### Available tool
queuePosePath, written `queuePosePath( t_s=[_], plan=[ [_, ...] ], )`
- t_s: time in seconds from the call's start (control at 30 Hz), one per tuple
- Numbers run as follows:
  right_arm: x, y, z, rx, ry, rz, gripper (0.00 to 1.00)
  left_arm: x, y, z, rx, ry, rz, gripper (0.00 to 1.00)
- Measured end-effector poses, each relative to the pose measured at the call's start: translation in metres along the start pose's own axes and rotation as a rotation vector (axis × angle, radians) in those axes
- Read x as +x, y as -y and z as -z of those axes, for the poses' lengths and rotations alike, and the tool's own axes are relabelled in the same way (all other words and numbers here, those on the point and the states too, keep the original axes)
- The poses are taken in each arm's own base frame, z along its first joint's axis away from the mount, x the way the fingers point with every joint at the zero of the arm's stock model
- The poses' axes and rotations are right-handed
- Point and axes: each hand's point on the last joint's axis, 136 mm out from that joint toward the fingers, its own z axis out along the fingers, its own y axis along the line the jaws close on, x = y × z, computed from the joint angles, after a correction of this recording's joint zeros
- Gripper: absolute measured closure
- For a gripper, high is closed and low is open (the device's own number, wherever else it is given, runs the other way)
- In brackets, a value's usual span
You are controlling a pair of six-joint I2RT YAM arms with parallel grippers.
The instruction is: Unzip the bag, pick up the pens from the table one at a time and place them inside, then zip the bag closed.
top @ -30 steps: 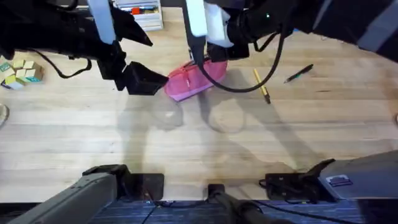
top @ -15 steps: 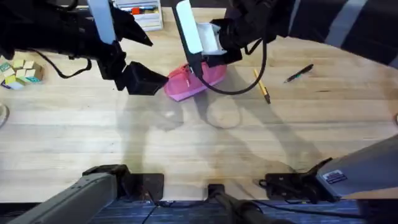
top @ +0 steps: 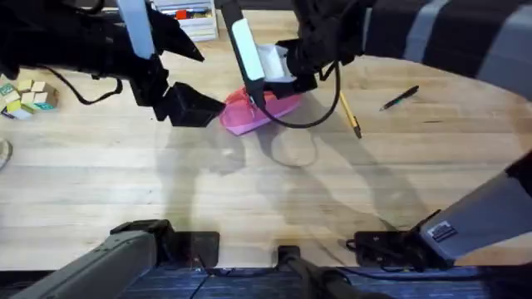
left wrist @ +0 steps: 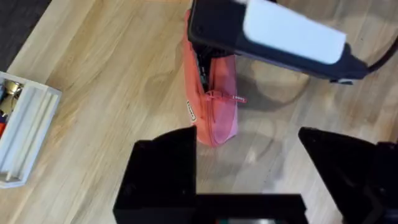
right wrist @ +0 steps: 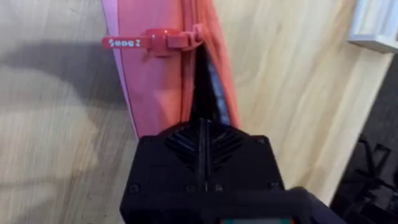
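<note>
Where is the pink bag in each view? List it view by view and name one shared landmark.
Overhead: the pink bag lies upper centre, under the right gripper.
Left wrist: centre, running up from between the fingers.
Right wrist: upper centre, above the closed fingers.
Shared landmark: the zipper pull tab.

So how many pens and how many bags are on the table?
Pens: 2, the yellow pen and the dark pen
Bags: 1, the pink bag
Total: 3
</note>
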Motion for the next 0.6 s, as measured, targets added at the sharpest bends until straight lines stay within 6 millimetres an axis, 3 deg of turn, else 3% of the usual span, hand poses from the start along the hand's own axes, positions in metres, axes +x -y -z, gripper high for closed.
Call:
queuePosePath(
  t_s=[0.13,0.33,0.4,0.53,0.57,0.6],
  plan=[
    [0.0031,-0.0057,-0.0106,-0.027,-0.004,-0.006,0.972,0.0,-0.0001,0.0,0.0,0.0,0.0,0.007],
    [0.0029,-0.0052,-0.0115,-0.025,-0.004,-0.005,0.949,0.0,-0.0001,0.0,0.0,0.0,0.0,0.007],
    [0.0029,-0.005,-0.0116,-0.025,-0.003,-0.004,0.749,0.0,-0.0001,0.0,0.0,0.0,0.0,0.007],
    [0.0034,-0.0045,-0.0115,-0.023,-0.005,-0.004,0.154,0.0,-0.0001,0.0,0.0,0.0,0.0,0.007],
    [0.0035,-0.0046,-0.0115,-0.023,-0.005,-0.002,0.047,0.0,-0.0001,0.0,0.0,0.0,0.0,0.007],
    [0.0035,-0.0047,-0.0115,-0.024,-0.005,-0.001,0.015,0.0,-0.0001,0.0,0.0,0.0,0.0,0.007]
  ],
)
